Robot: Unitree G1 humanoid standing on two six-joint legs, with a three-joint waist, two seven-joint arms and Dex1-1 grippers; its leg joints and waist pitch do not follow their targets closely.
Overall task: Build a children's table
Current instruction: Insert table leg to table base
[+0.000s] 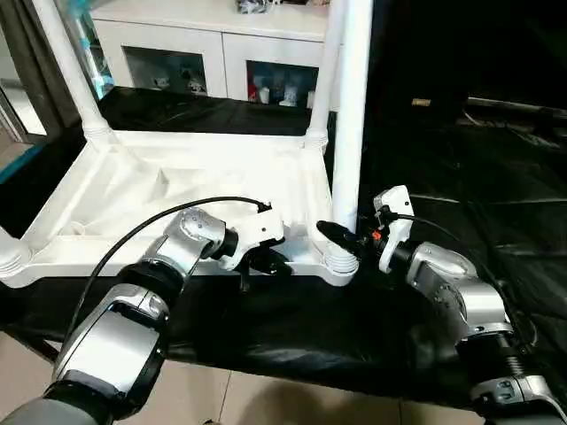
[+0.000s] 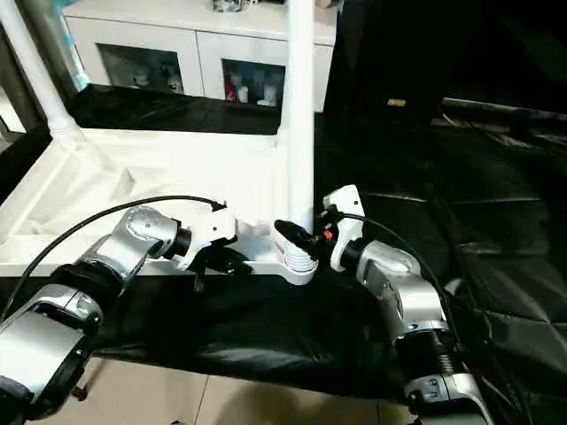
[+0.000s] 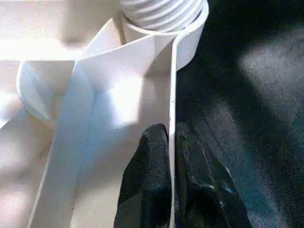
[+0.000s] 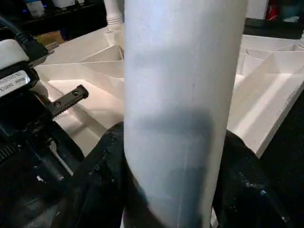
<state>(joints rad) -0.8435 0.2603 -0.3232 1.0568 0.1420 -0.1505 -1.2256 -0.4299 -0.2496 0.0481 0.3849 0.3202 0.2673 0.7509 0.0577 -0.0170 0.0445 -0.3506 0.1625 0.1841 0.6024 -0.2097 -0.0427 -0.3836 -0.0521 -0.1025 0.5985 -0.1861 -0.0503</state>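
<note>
Children's table (image 1: 177,190): lies upside down on the black-sheeted table (image 1: 461,177), ribbed underside up, its near rim along the table's front edge.
Legs: 4 white tubes stand upright in the corner sockets; the near right leg (image 1: 348,124) rises at the children's table's front right corner, the far right leg (image 1: 323,80) just behind it, the far left leg (image 1: 71,71) at the back left, and the near left leg (image 1: 7,252) shows at the picture's left edge.
Left tool (image 3: 172,185): closed on the thin near rim of the children's table, 1 black finger (image 3: 147,180) inside the rim and 1 outside, over the black sheet.
Right tool (image 4: 173,190): clamped around the near right leg just above its ribbed base (image 1: 340,262), a black finger on each side of the tube.
Around: a white cabinet (image 1: 213,44) with glass doors stands beyond the table's back edge; pale floor tiles (image 1: 266,403) lie below its front edge.
In the way: the near right leg partly hides the far right leg behind it.
Wrist views: the left one shows the rim pinched between the fingers and the ribbed socket ahead; the right one shows the left tool's black body (image 4: 28,137) beside the leg.
</note>
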